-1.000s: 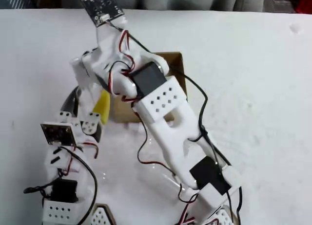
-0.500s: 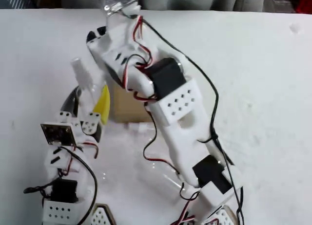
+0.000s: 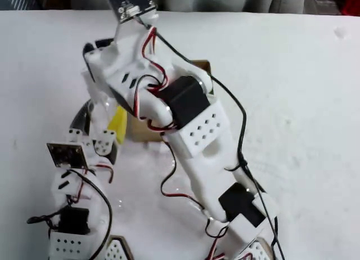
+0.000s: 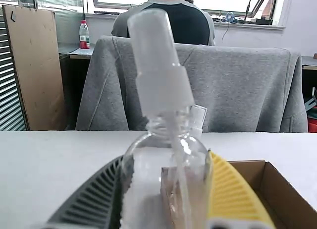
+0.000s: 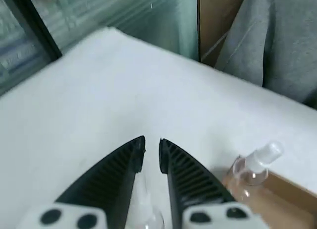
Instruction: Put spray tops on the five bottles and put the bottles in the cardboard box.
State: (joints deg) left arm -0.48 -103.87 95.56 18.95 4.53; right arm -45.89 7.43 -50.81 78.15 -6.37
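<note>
The bottle (image 4: 163, 189) clamped in my left gripper (image 4: 167, 160) is cut off below its shoulder. Its spray top (image 4: 158, 65) sits tilted in the neck, and the box (image 4: 277, 189) is just beside it. From above, my right arm (image 3: 197, 130) lies across most of the box and covers part of that bottle. My dark and yellow fingers peek out. Half a second ago the arm was farther back and the spray top stood clear; my left arm has not shifted. My right gripper (image 5: 152, 145) hangs above the table (image 5: 89, 90), fingers drawn almost together. I cannot identify a pale blur in the gap nearer their base. My right wrist view also shows a second bottle (image 5: 247, 172), top on, at the box's corner; in or beside it, I cannot tell.
</note>
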